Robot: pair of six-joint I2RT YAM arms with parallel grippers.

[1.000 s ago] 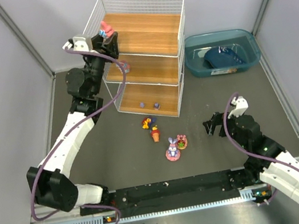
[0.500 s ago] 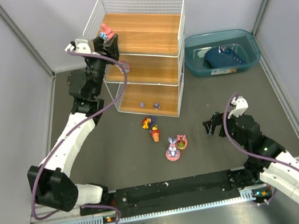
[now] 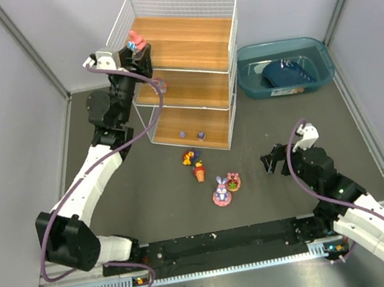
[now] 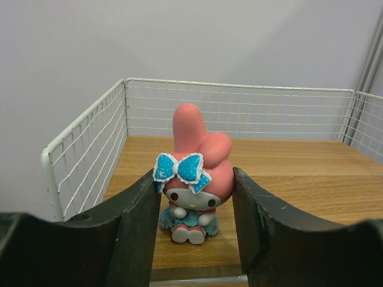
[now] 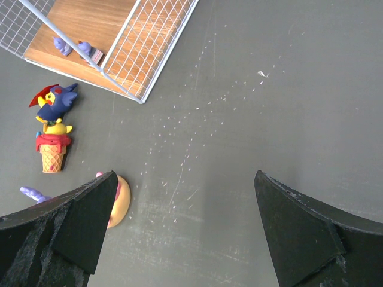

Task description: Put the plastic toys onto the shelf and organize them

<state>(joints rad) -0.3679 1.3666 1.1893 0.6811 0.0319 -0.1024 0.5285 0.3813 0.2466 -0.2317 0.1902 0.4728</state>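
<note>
— Left wrist view: what do the left gripper point(image 4: 194, 236)'s fingers hold?
— They clamp a pink bunny-eared plastic figurine with a dotted blue bow point(image 4: 192, 179). Its feet rest at the near-left corner of the top tier of the white wire rack with orange-brown wooden tiers point(image 4: 239, 87).
— Anything unclear?
— Its flanks hide behind the fingers. The right gripper point(image 5: 185, 236) gapes wide over the dark table point(image 5: 269, 89), and its left finger cuts off a purple toy point(image 5: 33, 192).

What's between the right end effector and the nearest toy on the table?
Nothing: only bare dark tabletop separates the right end effector from the round pink toy, clearest in the top external view.
</note>
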